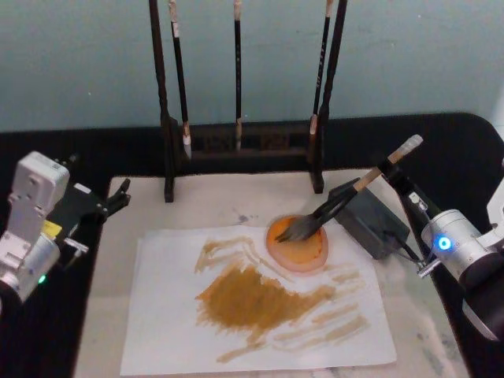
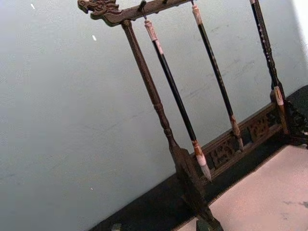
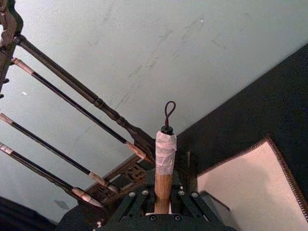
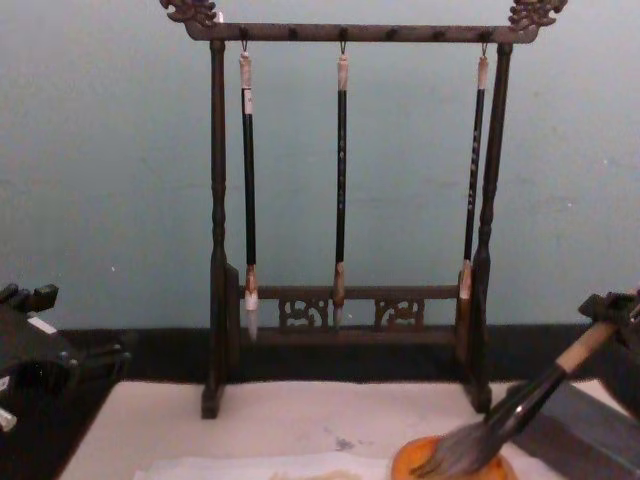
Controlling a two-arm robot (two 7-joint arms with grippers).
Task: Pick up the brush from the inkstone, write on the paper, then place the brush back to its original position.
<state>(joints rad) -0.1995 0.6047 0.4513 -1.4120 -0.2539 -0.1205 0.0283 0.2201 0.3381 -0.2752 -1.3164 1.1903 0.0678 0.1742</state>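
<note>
My right gripper [image 1: 399,175] has the one big brush [image 1: 346,197] clamped, tuft in the orange dish [image 1: 298,244]. Three slim brushes [image 4: 341,180] hang behind; the left gripper [image 1: 118,198] is open and empty.

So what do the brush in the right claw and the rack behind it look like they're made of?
The brush, held in the right claw: pale tan handle, likely bamboo, matte, with whitish wrapping and a dark cord loop at its end; grey-white tuft looks like soft hair, splayed over the orange dish. The rack: dark carved wood, apparently with a slight sheen.
</note>
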